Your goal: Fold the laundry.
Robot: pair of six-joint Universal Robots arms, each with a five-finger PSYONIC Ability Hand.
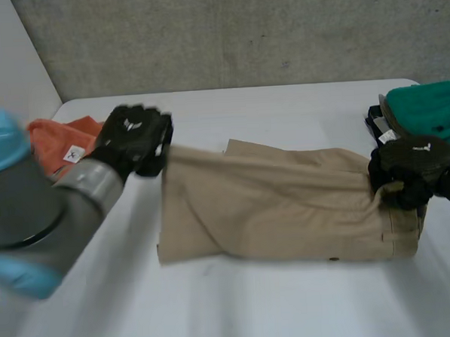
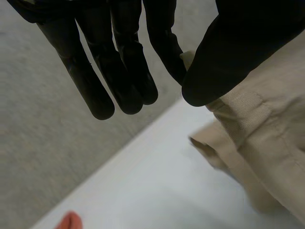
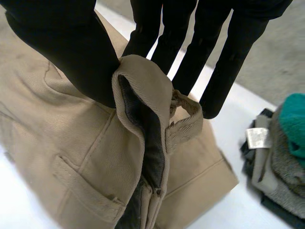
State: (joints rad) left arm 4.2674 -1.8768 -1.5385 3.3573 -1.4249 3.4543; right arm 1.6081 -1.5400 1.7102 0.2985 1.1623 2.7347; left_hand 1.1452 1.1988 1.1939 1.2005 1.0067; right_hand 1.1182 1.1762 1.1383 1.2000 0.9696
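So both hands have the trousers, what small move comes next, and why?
Probably lower the stretched trousers onto the table: the left pinches the leg end, the right pinches the waistband, and the cloth lies stretched between them.

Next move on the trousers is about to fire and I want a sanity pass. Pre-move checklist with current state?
1. Left hand fingers pinching the trousers at the leg hem: ok.
2. Right hand fingers pinching the waistband: ok.
3. Cloth smooth between the hands: not ok, creases run across the middle.
4. Orange garment apart from the left arm: cannot tell, the arm overlaps it in the head view.
5. Stacked clothes apart from the trousers: ok, bare table lies between.
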